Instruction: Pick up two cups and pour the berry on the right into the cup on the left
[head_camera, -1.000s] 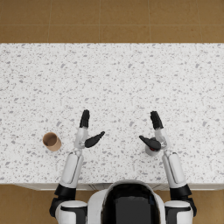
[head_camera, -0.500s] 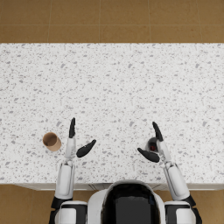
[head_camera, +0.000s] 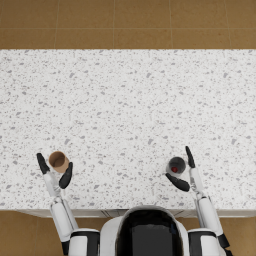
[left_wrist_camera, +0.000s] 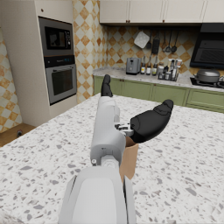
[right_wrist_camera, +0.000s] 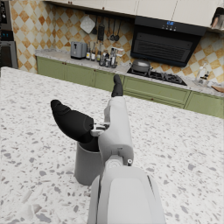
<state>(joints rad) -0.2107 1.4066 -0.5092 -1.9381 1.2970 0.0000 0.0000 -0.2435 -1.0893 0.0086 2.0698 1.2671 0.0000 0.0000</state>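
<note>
The fingers (head_camera: 42, 163) of the left hand (head_camera: 54, 172) are spread either side of the brown cup (head_camera: 58, 161), holding nothing; the right hand (head_camera: 186, 172) likewise brackets the grey cup (head_camera: 176, 165) with its berry (head_camera: 174, 169), both upright on the worktop (head_camera: 125, 110).

No text, label, brand, number or sign could be read in any view; the distant kitchen appliances were too blurred to show markings.
</note>
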